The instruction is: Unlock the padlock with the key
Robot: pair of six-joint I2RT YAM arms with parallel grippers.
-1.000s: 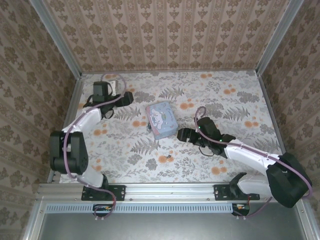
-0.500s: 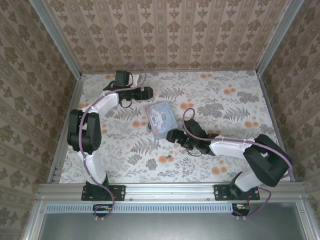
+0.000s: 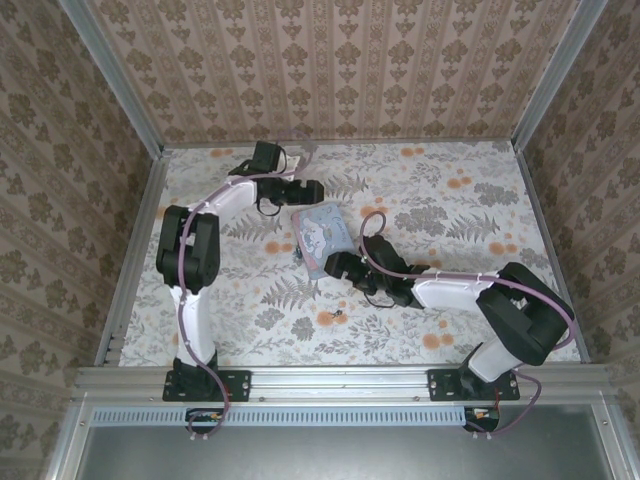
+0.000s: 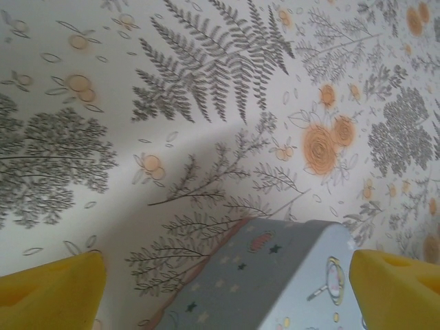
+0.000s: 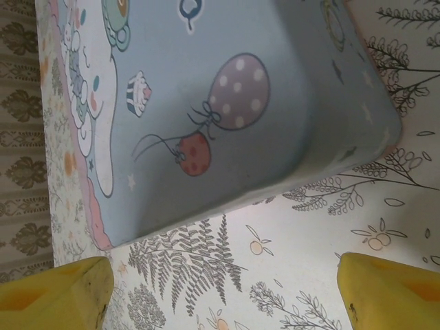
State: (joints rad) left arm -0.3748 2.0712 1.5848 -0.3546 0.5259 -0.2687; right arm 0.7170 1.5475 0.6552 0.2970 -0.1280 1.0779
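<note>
Flower-patterned desk (image 3: 480, 190): the key (image 3: 338, 316) lies alone in front; behind it the right hand (image 3: 332, 266), spread, faces the pale-blue tin (image 3: 322, 235), the padlock (image 3: 298, 257) beside its left edge; farthest, the left hand (image 3: 318, 190), also spread.

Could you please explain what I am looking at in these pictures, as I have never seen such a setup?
Two white-and-black robot arms are bolted at the near edge of a table with a floral cover. One picture looks down from above; the other two come from a camera on each wrist, so the yellow pads in their bottom corners are that arm's own fingers. A pale-blue cartoon-printed tin lies mid-table. The left gripper is by its far end, the right gripper by its near end; both are open and hold nothing. A tiny dark padlock lies by the tin's left edge, a tiny thin dark key nearer the arms.
</note>
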